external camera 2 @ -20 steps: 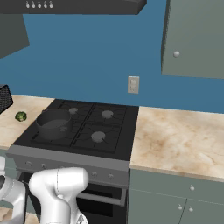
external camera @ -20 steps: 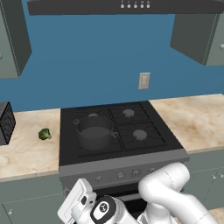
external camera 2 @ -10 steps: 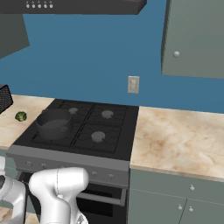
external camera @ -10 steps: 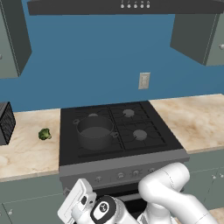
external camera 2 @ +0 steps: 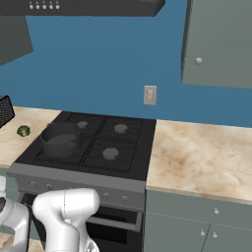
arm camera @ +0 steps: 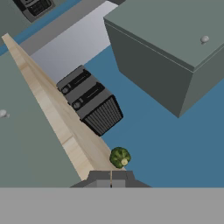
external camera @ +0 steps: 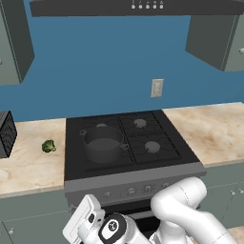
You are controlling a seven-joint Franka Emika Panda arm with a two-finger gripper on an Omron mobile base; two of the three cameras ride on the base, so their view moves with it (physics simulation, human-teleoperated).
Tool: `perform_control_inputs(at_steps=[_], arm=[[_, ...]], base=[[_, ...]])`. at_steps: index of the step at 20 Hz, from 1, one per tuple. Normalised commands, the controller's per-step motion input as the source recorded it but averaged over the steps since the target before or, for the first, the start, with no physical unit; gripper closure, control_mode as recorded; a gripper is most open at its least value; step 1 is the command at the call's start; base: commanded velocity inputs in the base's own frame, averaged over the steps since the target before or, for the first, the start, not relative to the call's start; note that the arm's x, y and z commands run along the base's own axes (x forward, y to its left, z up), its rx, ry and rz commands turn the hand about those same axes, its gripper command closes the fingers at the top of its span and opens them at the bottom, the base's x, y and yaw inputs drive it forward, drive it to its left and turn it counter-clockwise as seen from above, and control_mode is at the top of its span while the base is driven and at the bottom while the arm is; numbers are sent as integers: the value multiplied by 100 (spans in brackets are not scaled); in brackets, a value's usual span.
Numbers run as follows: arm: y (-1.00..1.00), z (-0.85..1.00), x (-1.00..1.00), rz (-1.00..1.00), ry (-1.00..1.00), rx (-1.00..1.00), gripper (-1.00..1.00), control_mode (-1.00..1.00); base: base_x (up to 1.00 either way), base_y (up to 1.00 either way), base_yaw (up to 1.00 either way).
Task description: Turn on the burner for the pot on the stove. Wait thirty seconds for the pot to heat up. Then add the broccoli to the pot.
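One pot point(external camera: 103, 143) on the near-left burner of the stove point(external camera: 157, 164), dark grey, upright, loop handles at its left and right; same pot point(external camera 2: 60, 139) on the near-left grate from the right base view. Four burners under black grates, row of small knobs point(external camera: 138, 190) along the grey front panel. Broccoli point(external camera: 48, 146) on the beige counter point(external camera: 28, 167) left of the stove, well apart from the pot, near a black slatted appliance point(external camera: 5, 133) at the far left edge. Broccoli point(external camera 2: 23, 131) also just left of the stove's far-left corner from the right side, and small and green point(arm camera: 119, 157) on the counter edge in the hand view, near the black appliance point(arm camera: 91, 101). Gripper point(arm camera: 112, 179) in front of the stove, above counter height, fingertips pressed together, holding nothing. Grey wall cabinets point(external camera 2: 219, 42) above, wall outlet point(external camera: 157, 87) on the blue wall behind the stove.
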Motion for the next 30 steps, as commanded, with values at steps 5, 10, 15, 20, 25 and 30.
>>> perform_control_inputs(at_steps=[5,10,15,20,25,30], arm=[[0,0,0,0,0,0,100,-100],[0,0,0,0,0,0,100,-100],[0,0,0,0,0,0,100,-100],[0,10,-7,0,-2,0,100,-100],[2,26,-28,-2,-3,1,100,-100],[8,81,-11,-9,-3,-9,100,-100]], base=[[0,0,0],[0,0,0],[0,0,0],[0,0,0],[0,0,0],[0,0,0]])
